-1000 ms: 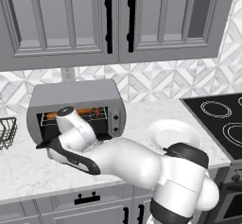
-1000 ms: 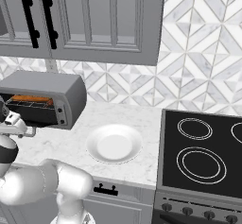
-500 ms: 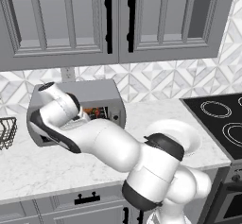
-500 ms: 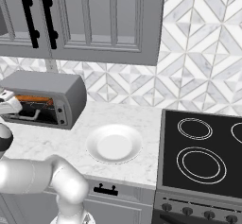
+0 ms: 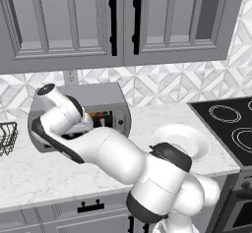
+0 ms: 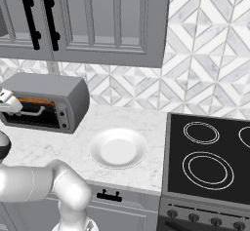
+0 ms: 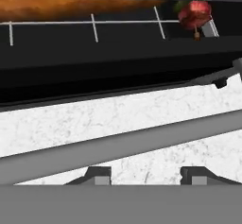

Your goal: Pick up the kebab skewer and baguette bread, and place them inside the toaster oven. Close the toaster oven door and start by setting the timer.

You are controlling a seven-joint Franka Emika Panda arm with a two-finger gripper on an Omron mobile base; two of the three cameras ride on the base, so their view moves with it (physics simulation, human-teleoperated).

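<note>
You are facing a white marble counter [image 6: 73, 149] under grey wall cupboards [image 5: 123, 20] with black bar handles [image 5: 112, 20]. The wall behind is tiled in a grey and white diamond pattern [image 6: 205, 64]. To your right sits a black stove top [image 6: 210, 152]; grey drawers [image 5: 74, 212] run below.

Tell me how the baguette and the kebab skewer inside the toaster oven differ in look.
In the hand view, the baguette is a long orange-brown loaf stretching across the rack, while the kebab skewer shows as a small red chunk at the right end. The baguette runs out of frame at the left; the skewer's visible part is compact. Both sit inside the toaster oven.
</note>
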